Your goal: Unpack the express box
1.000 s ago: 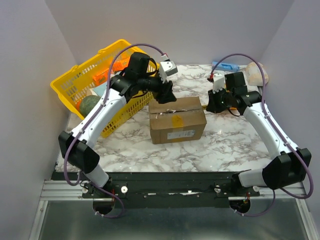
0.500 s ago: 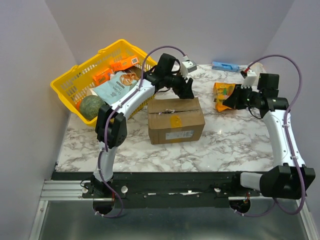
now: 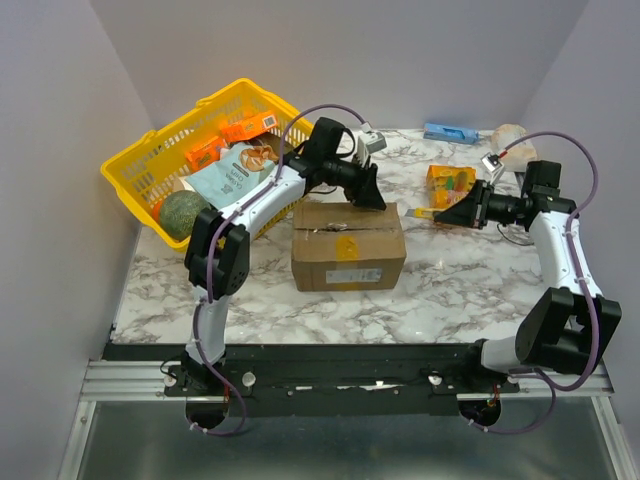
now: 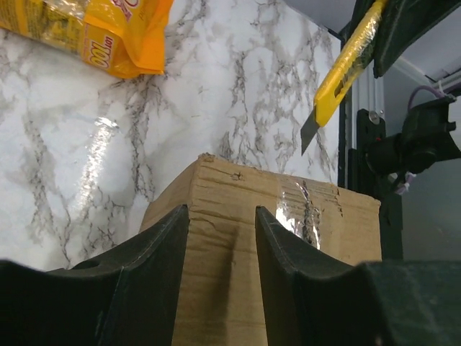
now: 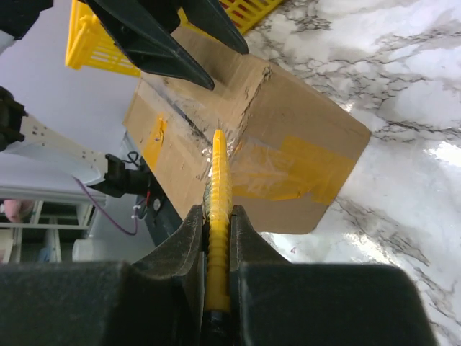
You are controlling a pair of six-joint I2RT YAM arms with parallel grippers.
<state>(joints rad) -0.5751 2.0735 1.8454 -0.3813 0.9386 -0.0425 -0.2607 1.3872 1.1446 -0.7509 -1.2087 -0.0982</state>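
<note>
The express box [image 3: 348,245], a taped brown carton with a yellow sticker, stands mid-table. My left gripper [image 3: 368,192] is at its far top edge. In the left wrist view it [image 4: 222,210] is open, its fingers standing apart just over the cardboard of the box [image 4: 317,245] near a corner. My right gripper [image 3: 462,210] is to the right of the box, shut on a yellow utility knife [image 3: 432,213] whose blade points at the box. In the right wrist view the knife [image 5: 220,173] runs out from my gripper [image 5: 217,210] toward the taped seam of the box [image 5: 288,137].
A yellow plastic basket [image 3: 150,165] at the back left holds a snack bag [image 3: 235,170], a green round fruit [image 3: 182,212] and orange packets. An orange packet [image 3: 450,183] lies behind the knife. A blue item [image 3: 449,132] and a pale bag [image 3: 510,135] sit at the back right.
My left gripper has settled lower onto the box's far edge. My right arm has risen a little and turned, pointing the knife toward the box's right end. The box shifted slightly left.
</note>
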